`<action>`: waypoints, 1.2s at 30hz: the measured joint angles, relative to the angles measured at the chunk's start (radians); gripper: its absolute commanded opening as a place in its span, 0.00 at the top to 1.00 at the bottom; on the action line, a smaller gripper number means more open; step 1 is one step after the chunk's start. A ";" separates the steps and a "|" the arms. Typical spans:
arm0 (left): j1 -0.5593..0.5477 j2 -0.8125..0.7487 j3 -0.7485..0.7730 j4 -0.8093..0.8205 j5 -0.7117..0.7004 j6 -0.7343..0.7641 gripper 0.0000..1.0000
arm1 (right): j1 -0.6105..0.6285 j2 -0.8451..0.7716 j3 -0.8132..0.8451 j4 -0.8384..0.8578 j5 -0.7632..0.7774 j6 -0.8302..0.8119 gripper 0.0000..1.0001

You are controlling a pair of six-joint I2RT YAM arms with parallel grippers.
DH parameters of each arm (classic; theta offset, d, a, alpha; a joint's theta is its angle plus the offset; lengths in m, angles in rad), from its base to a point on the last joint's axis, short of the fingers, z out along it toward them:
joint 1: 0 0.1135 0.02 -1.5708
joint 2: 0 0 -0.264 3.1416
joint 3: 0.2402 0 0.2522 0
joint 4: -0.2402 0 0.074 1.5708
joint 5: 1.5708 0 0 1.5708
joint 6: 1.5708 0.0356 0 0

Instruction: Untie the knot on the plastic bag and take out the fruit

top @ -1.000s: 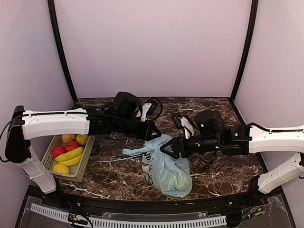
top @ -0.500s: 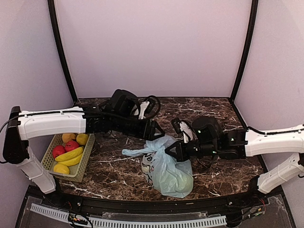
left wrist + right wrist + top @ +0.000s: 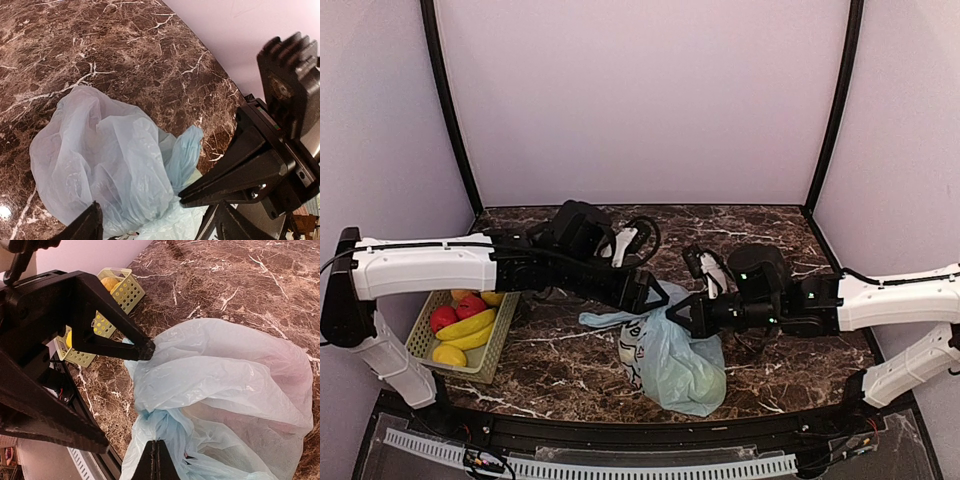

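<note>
The pale blue-green plastic bag (image 3: 670,360) lies crumpled on the marble table, near the front centre. My right gripper (image 3: 157,444) is shut, its tips pinching the bag's plastic at the darker twisted bunch of the knot (image 3: 162,417). In the top view this right gripper (image 3: 678,316) comes in from the right at the bag's upper edge. My left gripper (image 3: 645,296) hangs open just above the bag's top, one finger (image 3: 120,347) on each side of a billowing fold (image 3: 105,160). The fruit is hidden inside, apart from a faint green tint (image 3: 705,378).
A yellow slotted basket (image 3: 502,340) with bananas (image 3: 465,326) and red apples (image 3: 455,312) stands at the table's left edge, under the left arm. The enclosure's pale walls close in behind and at both sides. The black front rail (image 3: 620,432) runs close to the bag.
My left gripper went from shut to open and shifted slightly sideways. My right gripper went from open to shut on the bag's bunched plastic.
</note>
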 measured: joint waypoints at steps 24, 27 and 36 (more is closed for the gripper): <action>0.000 0.090 0.042 0.019 -0.063 0.024 0.99 | 0.000 0.000 -0.024 0.038 -0.027 -0.002 1.00; 0.000 0.090 0.040 0.019 -0.068 0.024 0.99 | 0.000 -0.005 -0.037 0.039 -0.028 -0.002 1.00; 0.004 0.077 0.040 0.018 -0.089 0.037 0.99 | 0.003 -0.045 -0.055 0.037 -0.031 -0.002 1.00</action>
